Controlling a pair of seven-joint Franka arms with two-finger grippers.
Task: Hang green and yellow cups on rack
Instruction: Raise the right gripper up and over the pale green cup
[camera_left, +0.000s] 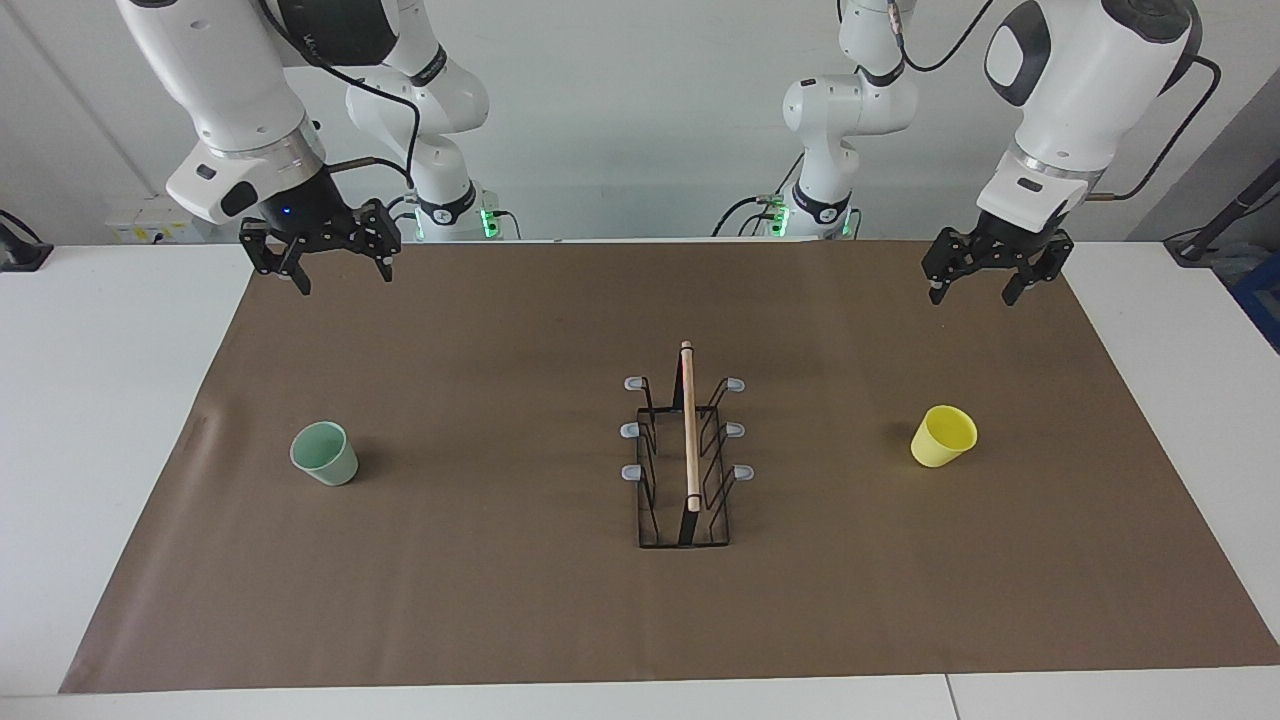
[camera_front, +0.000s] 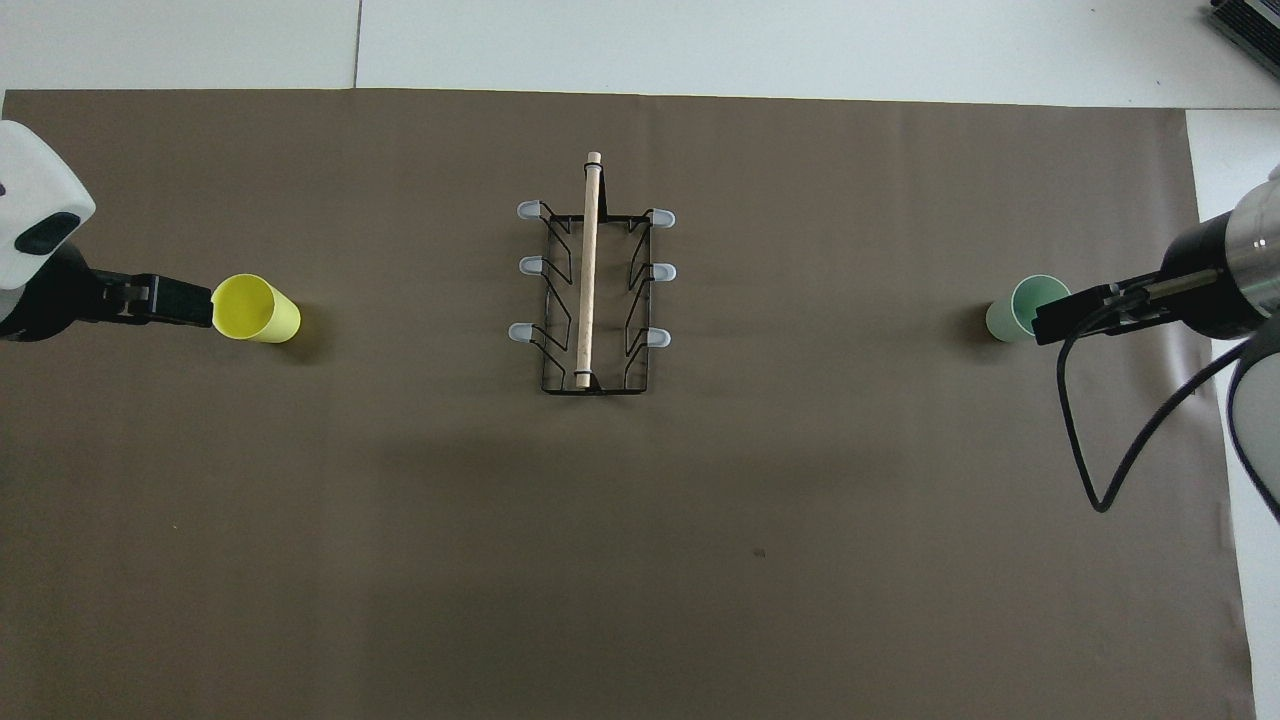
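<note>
Rack (camera_left: 686, 455) mid-mat, upright, prongs bare; green cup (camera_left: 324, 453) well apart toward right arm's end, yellow cup (camera_left: 943, 436) well apart toward left arm's end, both on mat (camera_left: 500, 600). Right gripper (camera_left: 342, 276) and left gripper (camera_left: 973, 292) up in air, jaws spread, holding nothing.

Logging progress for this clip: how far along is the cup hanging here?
Nothing is hung yet: all six prongs of the rack are bare. The green cup and yellow cup stand on the brown mat, one toward each end of the table. Nothing is in hand: the right gripper and left gripper hang open and empty above the mat. Both pickups and both hangings remain.
</note>
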